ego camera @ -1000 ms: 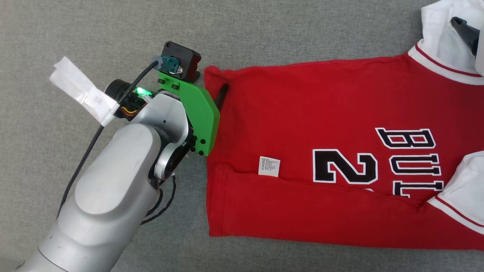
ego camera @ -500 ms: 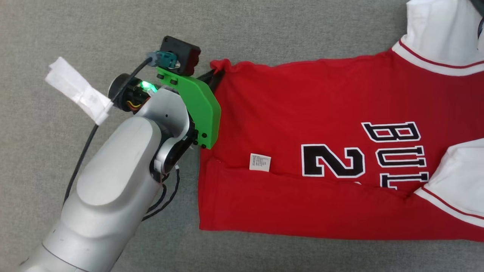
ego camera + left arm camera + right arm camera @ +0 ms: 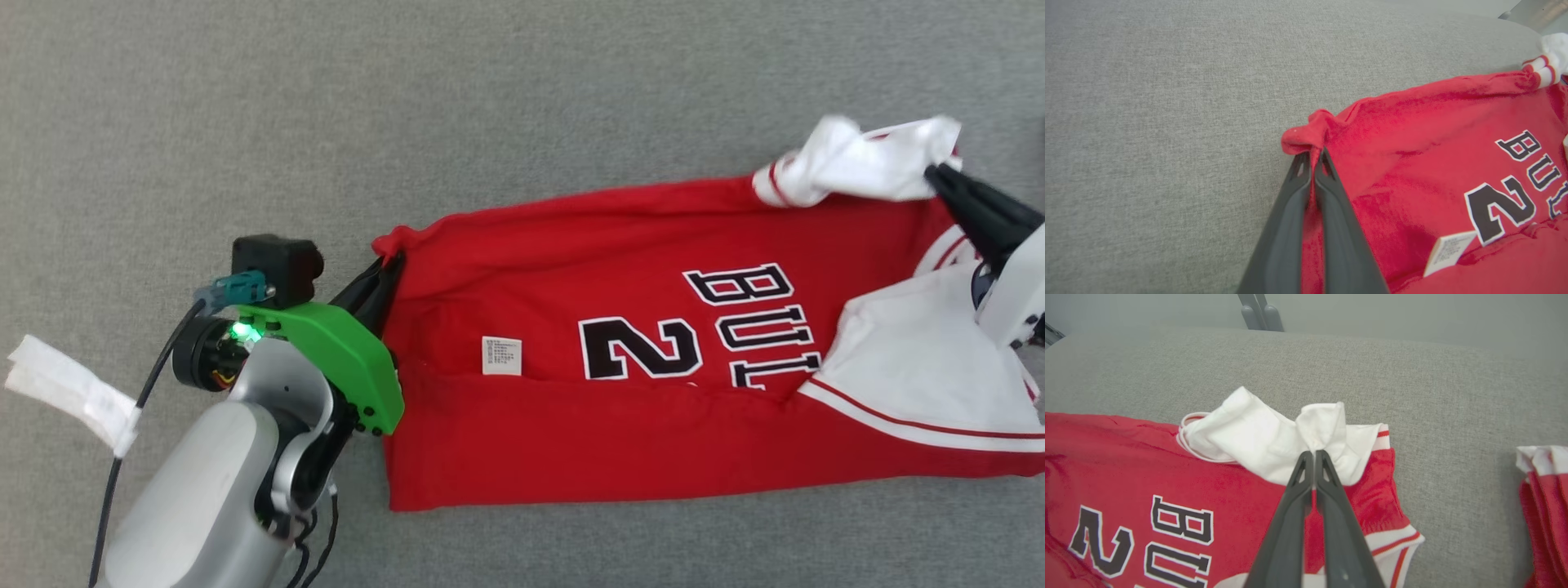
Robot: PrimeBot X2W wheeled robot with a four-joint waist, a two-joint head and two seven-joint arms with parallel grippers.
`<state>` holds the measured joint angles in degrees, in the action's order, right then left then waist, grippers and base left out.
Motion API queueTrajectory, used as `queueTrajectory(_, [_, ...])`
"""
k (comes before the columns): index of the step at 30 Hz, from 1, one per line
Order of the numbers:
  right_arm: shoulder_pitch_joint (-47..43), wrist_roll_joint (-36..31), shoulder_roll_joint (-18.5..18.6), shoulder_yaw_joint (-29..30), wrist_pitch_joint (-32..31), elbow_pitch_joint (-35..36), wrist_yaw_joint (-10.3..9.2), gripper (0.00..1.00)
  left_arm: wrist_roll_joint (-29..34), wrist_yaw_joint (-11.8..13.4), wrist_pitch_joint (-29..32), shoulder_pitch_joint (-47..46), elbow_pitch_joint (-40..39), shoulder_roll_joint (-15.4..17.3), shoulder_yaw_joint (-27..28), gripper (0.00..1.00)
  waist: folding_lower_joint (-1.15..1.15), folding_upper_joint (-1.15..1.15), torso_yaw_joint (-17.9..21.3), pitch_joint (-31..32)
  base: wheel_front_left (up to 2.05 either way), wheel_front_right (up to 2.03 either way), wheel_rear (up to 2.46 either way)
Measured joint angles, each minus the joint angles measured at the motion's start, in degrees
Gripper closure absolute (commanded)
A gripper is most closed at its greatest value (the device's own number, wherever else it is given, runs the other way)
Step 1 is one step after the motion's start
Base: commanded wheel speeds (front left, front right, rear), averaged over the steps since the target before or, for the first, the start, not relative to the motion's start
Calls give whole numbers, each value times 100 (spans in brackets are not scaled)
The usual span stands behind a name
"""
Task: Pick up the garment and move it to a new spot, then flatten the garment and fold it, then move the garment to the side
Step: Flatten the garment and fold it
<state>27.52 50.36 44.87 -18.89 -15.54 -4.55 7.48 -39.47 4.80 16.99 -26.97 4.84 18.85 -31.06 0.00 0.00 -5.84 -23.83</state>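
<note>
The garment (image 3: 653, 408), a red jersey with white sleeves and black lettering, lies lengthwise on the grey cloth surface (image 3: 490, 106). A white label (image 3: 501, 356) sits near its left end. My left gripper (image 3: 390, 263) is shut on the bunched red hem corner (image 3: 1306, 136) at the garment's left end, and red cloth shows between its fingers (image 3: 1286, 228). At the far right end, my right gripper (image 3: 935, 173) is shut on the crumpled white sleeve (image 3: 1274, 437), which puckers at the fingertips (image 3: 1306, 461). The lower half of the jersey is folded over along its length.
Another red and white garment (image 3: 1543, 490) lies off the right end of the jersey in the right wrist view. Grey metal legs (image 3: 1259, 312) stand beyond the far edge of the surface. A white tape tag (image 3: 69, 392) hangs from my left arm's cable.
Both grippers have closed on the garment, the left on the hem corner, the right on the white sleeve, which is now bunched. The head view has shifted.
</note>
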Motion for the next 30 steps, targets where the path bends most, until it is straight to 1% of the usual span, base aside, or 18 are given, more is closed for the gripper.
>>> queueTrajectory(3, [-478,-5,-158,78,146,103,0,100,-38,114,-219,370,-271,91,132,100,0,0,187,225,0,0,0])
queueTrajectory(8, [-986,-70,-510,122,207,190,0,100,-73,212,-428,957,-474,240,197,100,0,0,508,568,0,0,0])
queueTrajectory(12, [-1301,-73,-765,146,263,172,0,100,-148,268,-606,1360,-571,231,193,100,0,0,703,772,0,0,0])
queueTrajectory(16, [-1471,-70,-860,235,338,157,0,100,-192,271,-758,1556,-578,216,177,100,0,0,784,917,0,0,0])
queueTrajectory(24, [-1713,-64,-944,331,240,205,0,100,-200,252,-1056,1741,-426,185,200,100,0,0,731,1085,0,0,0])
queueTrajectory(25, [-1757,-64,-960,314,196,201,0,100,-200,246,-1102,1768,-397,187,194,85,0,0,729,1111,0,0,0])
queueTrajectory(26, [-1790,-70,-973,275,140,188,0,92,-187,240,-1120,1808,-345,198,171,56,0,0,729,1135,0,0,0])
queueTrajectory(27, [-1819,-85,-985,245,94,176,0,60,-187,223,-1124,1851,-303,209,154,9,0,0,731,1154,0,0,0])
queueTrajectory(28, [-1854,-140,-987,224,74,160,0,0,-187,220,-1165,1924,-261,211,140,0,0,0,735,1173,0,0,0])
queueTrajectory(30, [-1878,-319,-980,302,83,35,2,0,-180,219,-1221,2024,-149,215,119,0,0,0,743,1192,0,0,0])
